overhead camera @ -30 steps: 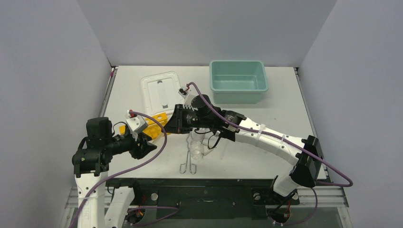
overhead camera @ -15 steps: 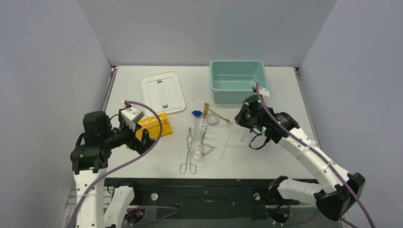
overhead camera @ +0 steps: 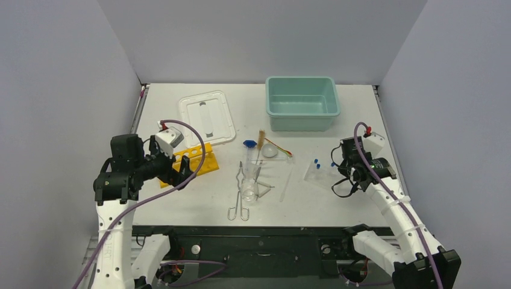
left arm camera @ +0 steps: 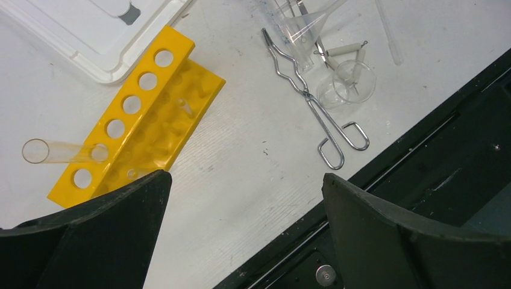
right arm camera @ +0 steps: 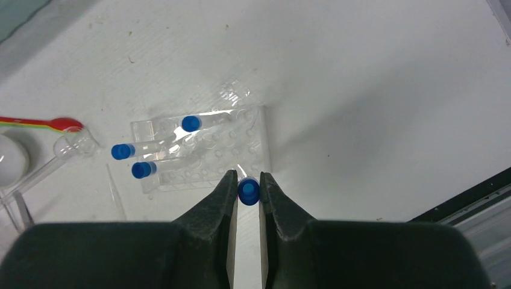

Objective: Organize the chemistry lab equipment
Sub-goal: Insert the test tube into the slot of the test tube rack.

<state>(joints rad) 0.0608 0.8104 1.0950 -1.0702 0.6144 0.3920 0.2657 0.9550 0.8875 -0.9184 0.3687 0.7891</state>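
Note:
My right gripper (right arm camera: pixel 247 180) is shut on a blue-capped vial (right arm camera: pixel 248 191), at the near edge of a clear vial rack (right arm camera: pixel 241 147). Three more blue-capped vials (right arm camera: pixel 191 123) rest in that rack. In the top view the right gripper (overhead camera: pixel 336 171) is beside this rack (overhead camera: pixel 318 174). My left gripper (left arm camera: pixel 244 198) is open and holds nothing, hovering just in front of the yellow holed rack (left arm camera: pixel 141 117). A clear glass tube (left arm camera: pixel 54 152) lies through one end of the yellow rack. Metal tongs (left arm camera: pixel 313 105), a beaker (left arm camera: pixel 355 81) and the wire triangle (left arm camera: pixel 344 49) lie mid-table.
The teal tub (overhead camera: pixel 301 111) stands at the back right and the white lid (overhead camera: pixel 205 117) at the back left. A tan brush (overhead camera: pixel 261 138), a round dish (overhead camera: pixel 270 151) and a red-tipped stick (right arm camera: pixel 54 124) lie behind the tongs (overhead camera: pixel 240 198). The table's black front edge (left arm camera: pixel 422 180) is near.
My right arm has swung from over the yellow rack, across the table, to the clear vial rack on the right. My left gripper has opened and drawn back slightly beside the yellow rack.

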